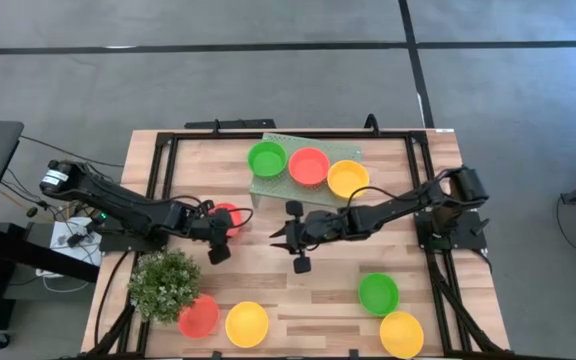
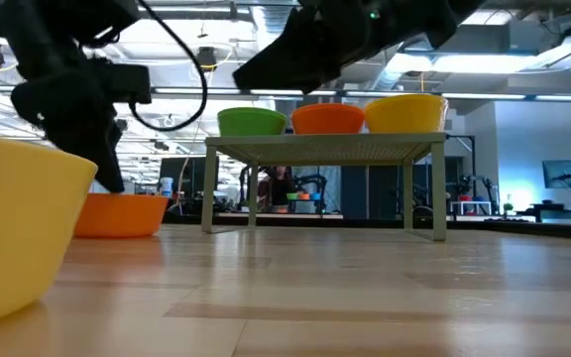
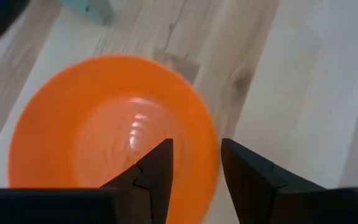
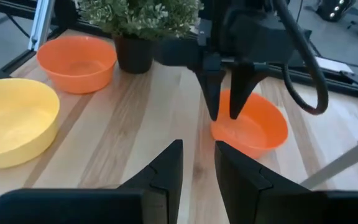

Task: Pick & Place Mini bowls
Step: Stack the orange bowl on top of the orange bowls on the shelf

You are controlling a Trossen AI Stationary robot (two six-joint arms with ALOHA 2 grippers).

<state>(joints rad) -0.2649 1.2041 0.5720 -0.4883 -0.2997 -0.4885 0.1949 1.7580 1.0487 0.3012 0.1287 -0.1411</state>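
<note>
Left end effector [image 1: 220,232] at about 9 o'clock from the bench [image 1: 338,290] centre, fingers straddling the near rim of a small round orange-red plastic bowl [image 1: 230,216], one finger inside, one outside; narrow gap between the fingers [image 3: 157,168], rim between them, bowl resting on the wood. Right end effector [image 1: 286,236] near bench centre, hovering above bare planks, fingers slightly parted, nothing between them. At 12 o'clock, pale green perforated rack [image 1: 268,183] carrying three small round plastic bowls in a row: green bowl [image 1: 266,158], red bowl [image 1: 309,165], yellow bowl [image 1: 347,178], touching or nearly so. At 7 o'clock, small bushy green plant [image 1: 164,284] in a dark pot, with a second orange-red bowl [image 1: 199,316] just beside it and a second yellow bowl [image 1: 247,324] next along. At 5 o'clock, a second green bowl [image 1: 378,293] and a third yellow bowl [image 1: 401,333], close together. Seen from table height, rack bowls raised on the rack's legs above the straddled bowl.
</note>
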